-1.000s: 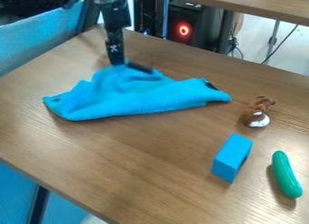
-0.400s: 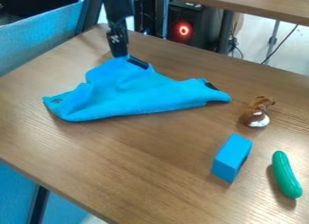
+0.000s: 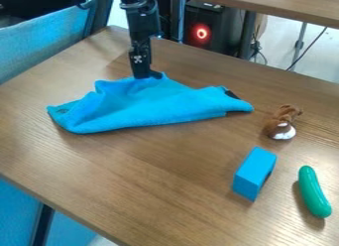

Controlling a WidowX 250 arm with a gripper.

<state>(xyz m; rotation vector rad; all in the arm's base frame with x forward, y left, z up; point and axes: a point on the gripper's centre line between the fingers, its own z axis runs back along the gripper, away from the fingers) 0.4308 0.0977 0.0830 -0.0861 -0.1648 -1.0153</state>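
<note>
The black gripper [image 3: 147, 76] hangs down at the far edge of a bright blue cloth [image 3: 142, 106], its lower end touching the fabric. The cloth lies rumpled on the wooden table [image 3: 165, 175], with raised folds near the gripper, a pointed corner at the left and a small black patch near its right end. To the cloth's right sits a brown and white toy animal [image 3: 283, 122]. Nearer the camera stands a blue block [image 3: 254, 173], with a green toy cucumber [image 3: 313, 192] to the right of it.
A blue fabric partition [image 3: 43, 44] runs along the table's left side. Behind the table are a dark computer case [image 3: 210, 34] with a red light ring, a second tabletop [image 3: 285, 6] at the upper right, and some cables.
The gripper has moved right, first rising a little and then coming down. The cloth's far part rose into a peak, then sank and shifted right. The toys and block have stayed put.
</note>
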